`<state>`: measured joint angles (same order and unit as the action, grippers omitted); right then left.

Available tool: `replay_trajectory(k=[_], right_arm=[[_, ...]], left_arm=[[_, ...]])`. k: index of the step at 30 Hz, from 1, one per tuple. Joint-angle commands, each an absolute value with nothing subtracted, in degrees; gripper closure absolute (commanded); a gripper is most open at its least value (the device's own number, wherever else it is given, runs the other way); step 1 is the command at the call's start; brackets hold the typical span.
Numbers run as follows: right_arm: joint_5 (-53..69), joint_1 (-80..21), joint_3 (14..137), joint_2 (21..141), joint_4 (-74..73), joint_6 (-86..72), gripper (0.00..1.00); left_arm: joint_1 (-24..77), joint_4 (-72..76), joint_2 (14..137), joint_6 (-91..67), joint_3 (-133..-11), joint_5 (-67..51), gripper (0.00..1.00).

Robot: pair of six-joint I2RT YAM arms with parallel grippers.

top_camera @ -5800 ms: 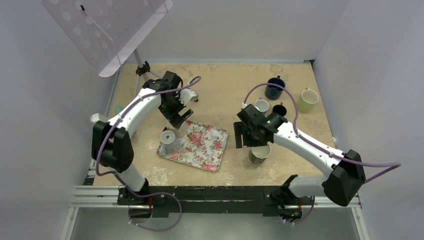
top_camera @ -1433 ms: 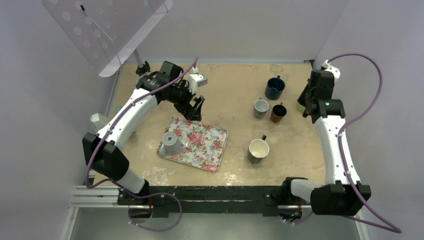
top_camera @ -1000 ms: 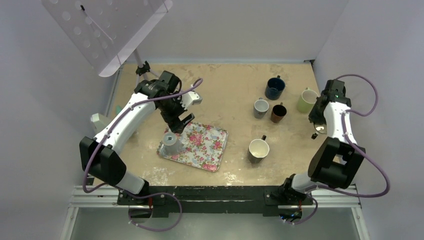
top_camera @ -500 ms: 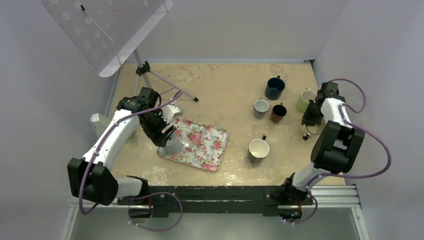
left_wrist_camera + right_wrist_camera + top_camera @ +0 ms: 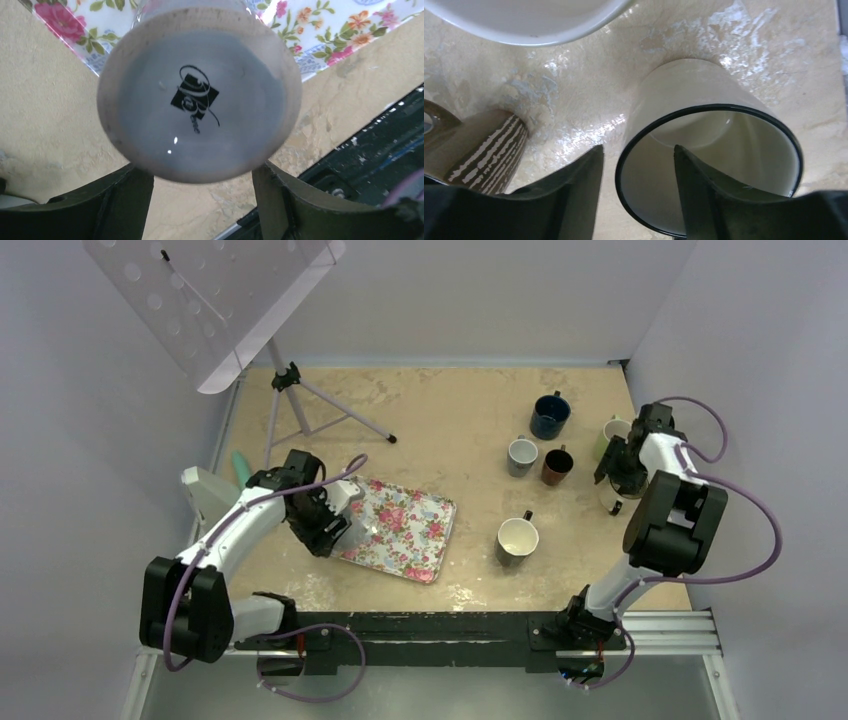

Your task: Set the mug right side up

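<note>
Grey upturned mug (image 5: 200, 95) sits just ahead of my left end effector's (image 5: 202, 172) wide-open, empty fingers (image 5: 125, 205); I'd close squarely on its wall before rolling it upright

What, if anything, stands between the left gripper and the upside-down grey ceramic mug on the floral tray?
Nothing visible does: the left gripper is just short of the upside-down grey ceramic mug, which sits base-up on a corner of the floral tray.

**Left arm** (image 5: 235, 528) and **right arm** (image 5: 655, 452): white tubular links joined by blocky black joint housings. A purple cable (image 5: 777, 540) loops loosely along each arm. Black bases (image 5: 582, 624) are bolted to a black rail (image 5: 430, 630). Fingers (image 5: 125, 205) are matte black, broad and flat-faced.
</note>
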<state>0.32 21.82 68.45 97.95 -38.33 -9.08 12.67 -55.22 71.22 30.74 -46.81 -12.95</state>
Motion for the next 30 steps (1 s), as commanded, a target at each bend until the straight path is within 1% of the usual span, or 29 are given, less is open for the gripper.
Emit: replay_trajectory(k=[1,2,5,7,9,11,14,17,19,21,25,26,28,30], right_arm=[[-2.41,22.17,70.84,95.10,-37.62,-9.01,0.39],[-2.50,22.17,70.74,94.50,-37.62,-9.06,0.38],[-3.18,22.15,70.60,92.44,-37.97,-9.08,0.36],[-3.18,22.12,70.45,90.78,-37.81,-8.98,0.36],[-1.56,22.13,69.99,89.19,-36.65,-8.51,0.35],[-0.44,22.09,69.96,88.22,-36.14,-8.31,0.35],[-0.35,21.97,70.13,86.93,-36.16,-8.19,0.35],[-0.12,21.86,70.09,85.06,-36.11,-8.12,0.35],[-0.15,21.73,69.97,83.93,-36.12,-8.03,0.35],[-0.15,21.78,69.71,83.03,-36.27,-7.98,0.35],[-0.14,21.76,69.38,81.63,-36.54,-7.83,0.35],[-0.09,21.73,69.28,81.31,-36.42,-7.76,0.35],[1.35,21.73,69.26,80.81,-36.24,-7.63,0.35],[2.24,21.68,69.30,80.73,-36.12,-7.46,0.35]], left_arm=[[13.80,-43.50,70.49,30.72,-44.04,-10.81,0.32],[13.80,-42.31,70.84,30.82,-43.77,-11.06,0.34],[13.88,-40.66,72.67,31.71,-43.59,-13.43,0.38],[13.95,-39.30,74.06,31.86,-43.53,-14.60,0.47],[14.10,-37.37,75.20,32.21,-43.43,-16.43,0.52],[14.82,-35.97,76.98,32.83,-43.42,-18.61,0.54],[17.01,-36.05,80.05,33.48,-45.80,-17.51,0.59],[17.05,-35.68,82.04,33.00,-48.05,-17.63,0.65],[17.05,-35.73,83.08,32.08,-49.23,-19.18,0.68],[17.18,-36.64,84.38,29.94,-50.82,-21.39,0.67],[17.49,-36.39,85.55,28.47,-52.02,-22.46,0.51],[17.49,-35.41,85.06,29.50,-51.38,-22.88,0.49],[17.49,-32.37,83.62,31.83,-49.53,-23.55,0.48],[17.49,-28.92,82.58,33.31,-47.92,-24.33,0.53]])
